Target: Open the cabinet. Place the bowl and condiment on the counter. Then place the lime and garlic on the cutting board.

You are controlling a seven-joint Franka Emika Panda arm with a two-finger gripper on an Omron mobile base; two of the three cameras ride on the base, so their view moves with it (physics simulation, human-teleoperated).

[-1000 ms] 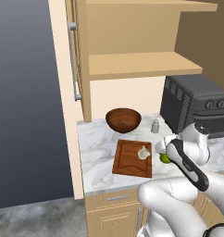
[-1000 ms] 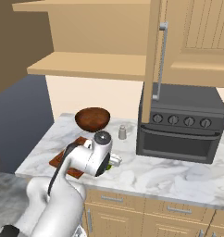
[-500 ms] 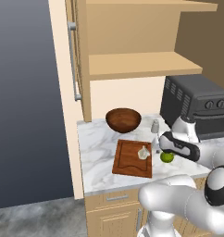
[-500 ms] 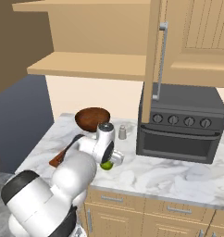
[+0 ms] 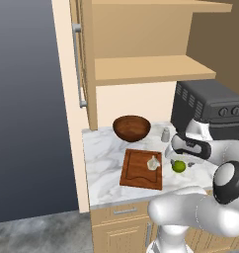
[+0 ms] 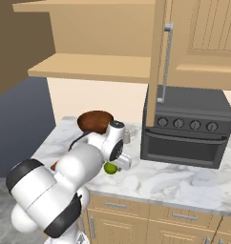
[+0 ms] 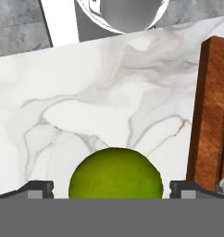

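The lime (image 7: 115,178) lies on the counter (image 7: 86,92) just right of the cutting board (image 5: 142,168), and the garlic (image 5: 153,162) rests on the board. My gripper (image 5: 180,159) hangs open directly over the lime (image 5: 179,166). In the hand view its fingertips (image 7: 37,189) stand on either side of the lime without gripping it. The bowl (image 5: 132,127) and the condiment (image 5: 165,134) stand on the counter at the back. The cabinet (image 5: 67,74) is open, its shelves bare. The right base view has my gripper (image 6: 115,162) above the lime (image 6: 110,167) and the bowl (image 6: 94,121) behind.
A dark toaster oven (image 6: 189,128) stands on the counter to the right of the hand. The cabinet's other open door (image 6: 158,47), with its grey handle, juts out above it. The board's edge (image 7: 211,115) and the garlic (image 7: 223,185) lie close to one fingertip.
The arm has folded and its elbow has swung round, bringing the hand up a little over the lime. The jaws have stayed open. Lime, garlic, bowl and condiment have not moved.
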